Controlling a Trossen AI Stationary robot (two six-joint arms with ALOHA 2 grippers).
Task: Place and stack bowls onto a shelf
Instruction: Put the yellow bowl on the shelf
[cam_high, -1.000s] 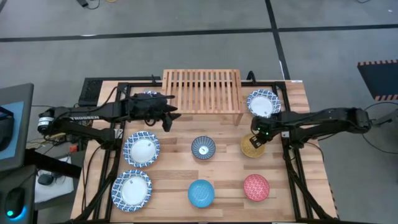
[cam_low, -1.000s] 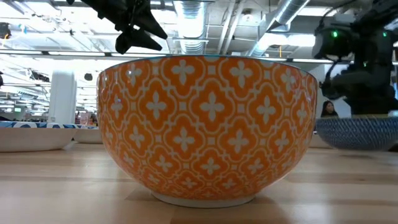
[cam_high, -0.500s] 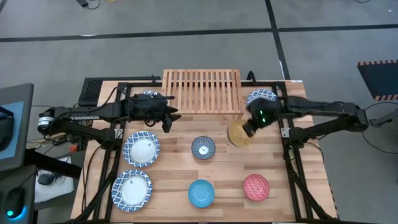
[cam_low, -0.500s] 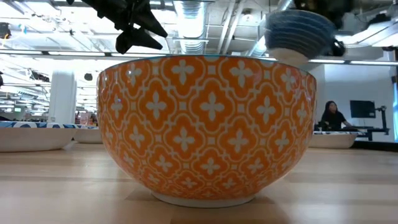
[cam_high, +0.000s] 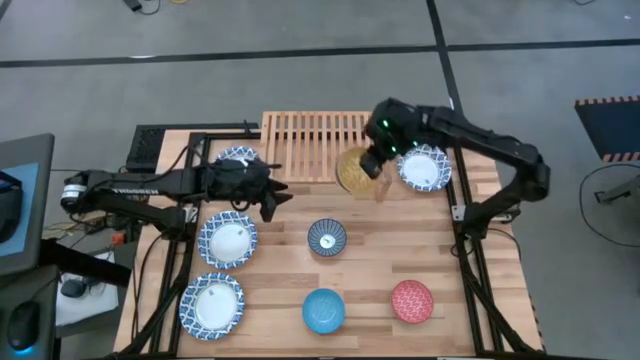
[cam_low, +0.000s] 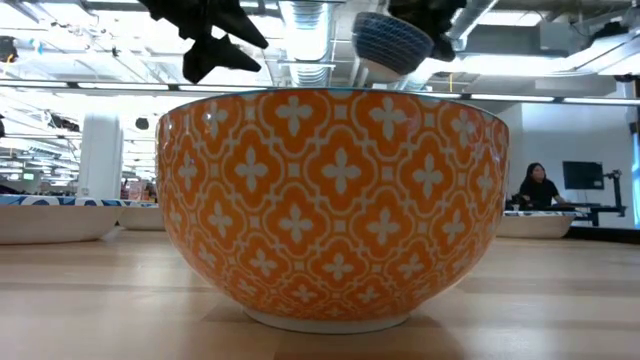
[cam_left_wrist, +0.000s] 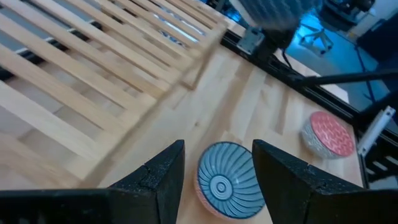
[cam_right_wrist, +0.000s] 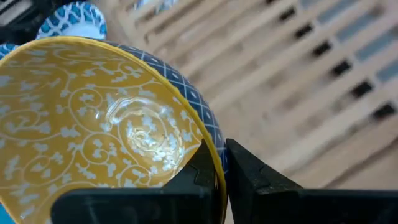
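Yellow bowl (cam_high: 352, 171): it hung in my right claw (cam_high: 375, 163), upper centre of the high view, over the right front part of the shelf (cam_high: 310, 140). In my right wrist view its yellow patterned inside (cam_right_wrist: 93, 137) faced the camera, tilted, with a blue patterned outside showing along the edge.

Right claw: it was clamped on the bowl's rim, one finger inside and one outside, fingers nearly together. The bowl lay just left of the claw in the high view. In the low view the bowl (cam_low: 392, 40) sat near the top of the frame, above centre-right, well off the table.

Shelf: slatted light wood at upper centre of the high view, nothing resting on its slats.

Left claw (cam_high: 268, 190): it hovered left of the shelf's front corner, fingers apart and holding nothing. Between its fingers the left wrist view showed the grey-blue bowl (cam_left_wrist: 227, 186) on the table.

Other bowls: grey-blue bowl at centre, bright blue bowl (cam_high: 324, 310) lower centre, red bowl (cam_high: 411, 301) lower right.

Dishes: one (cam_high: 425, 167) just right of my right claw, one (cam_high: 237, 157) upper left, two (cam_high: 227, 241) (cam_high: 211, 305) at the left.
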